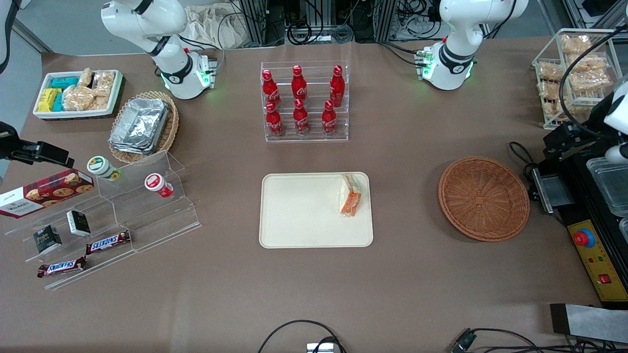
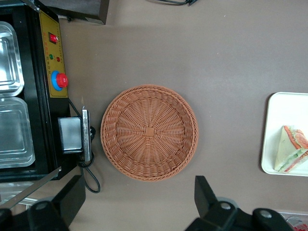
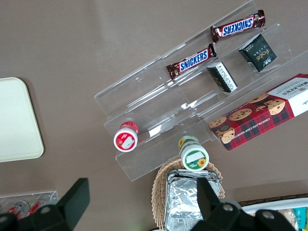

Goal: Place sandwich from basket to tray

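The sandwich (image 1: 351,196) (image 2: 291,149), a wrapped pale wedge with orange and green filling, lies on the cream tray (image 1: 304,211) (image 2: 284,110) near the tray's edge toward the working arm's end. The round reddish-brown wicker basket (image 1: 483,198) (image 2: 149,132) sits beside the tray with nothing in it. My gripper (image 2: 137,188) hangs high over the table just past the basket's rim, farther from the front camera than the basket. It is open, its black fingers (image 2: 72,192) wide apart with only bare table between them.
A black machine with a red button (image 1: 584,238) (image 2: 60,80) stands beside the basket at the working arm's end. A rack of cola bottles (image 1: 304,103) stands farther back than the tray. Acrylic snack shelves (image 1: 98,215), foil trays (image 1: 142,125) and a white bin (image 1: 78,93) lie toward the parked arm's end.
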Controlling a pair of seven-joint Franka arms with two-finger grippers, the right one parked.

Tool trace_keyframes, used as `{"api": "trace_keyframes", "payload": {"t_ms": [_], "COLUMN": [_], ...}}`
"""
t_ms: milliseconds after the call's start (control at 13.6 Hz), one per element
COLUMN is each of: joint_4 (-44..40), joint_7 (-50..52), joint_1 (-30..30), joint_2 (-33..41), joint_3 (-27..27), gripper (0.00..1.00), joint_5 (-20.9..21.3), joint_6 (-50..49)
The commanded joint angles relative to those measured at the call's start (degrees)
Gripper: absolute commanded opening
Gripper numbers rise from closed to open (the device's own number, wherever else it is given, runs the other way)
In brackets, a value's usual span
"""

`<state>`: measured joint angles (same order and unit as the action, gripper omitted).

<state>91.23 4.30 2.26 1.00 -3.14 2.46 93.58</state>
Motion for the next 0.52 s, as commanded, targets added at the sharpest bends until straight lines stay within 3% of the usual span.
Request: {"api": "trace_keyframes", "payload": {"t_ms": [0, 442], "joint_4": [2.0, 1.8], "joint_7": [-1.0, -0.8], "joint_1": [-0.8, -0.8], "joint_2": [2.5, 2.5], "joint_3": [0.9, 0.8], "gripper": [1.00, 1.00], "joint_5": [-0.8, -3.3], "joint_6": [-0.2, -0.8]}}
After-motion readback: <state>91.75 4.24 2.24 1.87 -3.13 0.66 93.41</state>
